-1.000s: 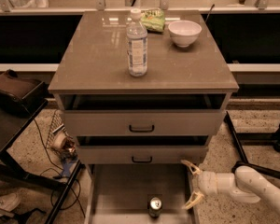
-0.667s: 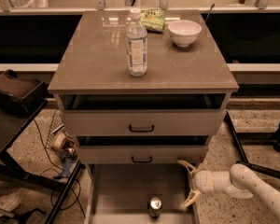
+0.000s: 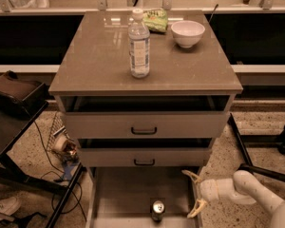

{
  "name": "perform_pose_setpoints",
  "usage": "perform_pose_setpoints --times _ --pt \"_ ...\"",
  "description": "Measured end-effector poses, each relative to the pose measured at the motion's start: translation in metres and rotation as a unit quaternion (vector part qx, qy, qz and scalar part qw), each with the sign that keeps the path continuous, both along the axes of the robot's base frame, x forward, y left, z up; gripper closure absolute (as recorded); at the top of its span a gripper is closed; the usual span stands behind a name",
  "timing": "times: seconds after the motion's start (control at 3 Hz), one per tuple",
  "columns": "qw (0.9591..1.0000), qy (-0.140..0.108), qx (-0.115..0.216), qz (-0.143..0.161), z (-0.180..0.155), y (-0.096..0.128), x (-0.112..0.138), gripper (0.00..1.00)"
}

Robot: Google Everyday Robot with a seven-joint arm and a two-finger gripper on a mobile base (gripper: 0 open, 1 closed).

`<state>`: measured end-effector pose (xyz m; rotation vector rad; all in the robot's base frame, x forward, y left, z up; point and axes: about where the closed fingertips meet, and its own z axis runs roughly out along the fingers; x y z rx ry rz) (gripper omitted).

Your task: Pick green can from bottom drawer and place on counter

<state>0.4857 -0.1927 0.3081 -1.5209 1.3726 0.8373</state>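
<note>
The green can (image 3: 157, 209) stands upright near the front edge of the bottom drawer (image 3: 128, 191), which is pulled fully out. Just right of the can, the gripper (image 3: 193, 192) has edged slightly closer over the last second, over the drawer's right wall. Its fingers are spread wide and hold nothing, so the grasp is judged not yet begun. The forearm reaches in low from the right, roughly level. Beyond the can, the counter (image 3: 95, 61) has bare space for placement.
</note>
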Motion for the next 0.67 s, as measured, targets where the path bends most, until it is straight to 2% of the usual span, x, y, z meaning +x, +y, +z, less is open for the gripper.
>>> perform_pose_setpoints --times 0.33,0.67 --pt "0.9998 0.018 0.003 0.0 -0.03 0.01 0.005 0.0" --pt "0.9997 0.023 0.001 0.002 -0.052 0.016 0.006 0.0"
